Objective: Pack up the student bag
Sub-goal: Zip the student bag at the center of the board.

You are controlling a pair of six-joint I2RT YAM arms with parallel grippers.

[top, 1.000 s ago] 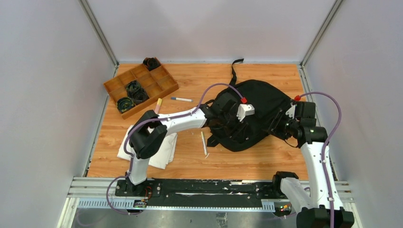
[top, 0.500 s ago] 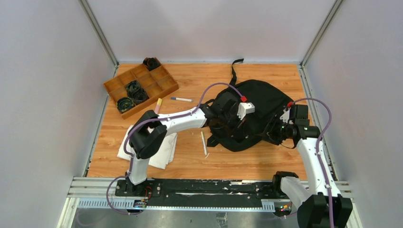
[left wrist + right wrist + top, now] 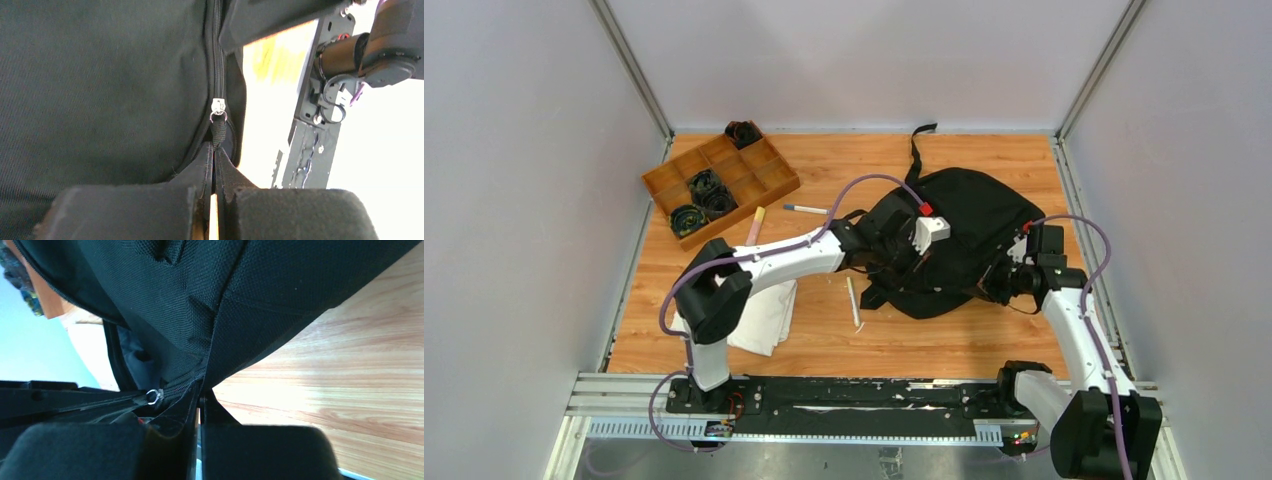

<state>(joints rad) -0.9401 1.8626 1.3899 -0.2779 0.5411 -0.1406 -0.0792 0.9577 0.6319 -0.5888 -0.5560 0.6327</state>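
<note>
Student bag [image 3: 979,210]: soft black coarse-weave fabric, slumped in a rounded heap on the wood-grain table [image 3: 824,340], right of centre. Left gripper [image 3: 215,167] clamped on webbing pull tab [image 3: 218,132] under silver zipper slider [image 3: 218,106]. Right gripper [image 3: 200,400] pinched together on bag fabric at the zipper seam. Brown compartment tray [image 3: 769,178] far left. Folded white cloth [image 3: 764,320] partly hidden under left arm.
</note>
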